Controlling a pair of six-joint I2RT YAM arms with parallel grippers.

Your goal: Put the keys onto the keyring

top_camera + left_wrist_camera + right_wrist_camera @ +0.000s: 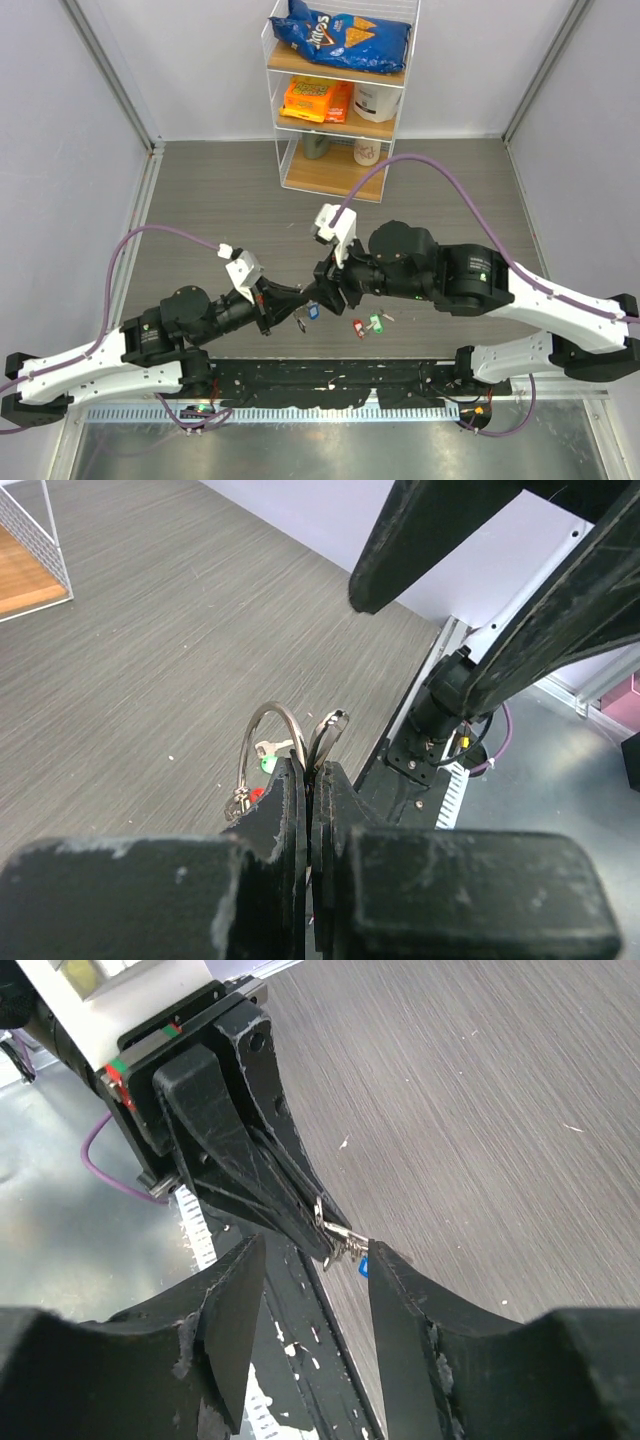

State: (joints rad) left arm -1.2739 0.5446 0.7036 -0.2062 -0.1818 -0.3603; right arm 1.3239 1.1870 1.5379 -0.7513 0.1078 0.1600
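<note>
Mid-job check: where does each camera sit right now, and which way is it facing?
Top external: above and behind the bases, looking down on the table; the left gripper and right gripper meet beside the keys.
Left wrist: on the left arm, looking along its shut fingers at the keyring they pinch; the right gripper looms above.
Right wrist: on the right arm, looking between its open fingers at the left gripper.
Shared: both wrist views show the keyring.

The keyring dips out of sight inside the left gripper; blue key barely peeks past a finger.
</note>
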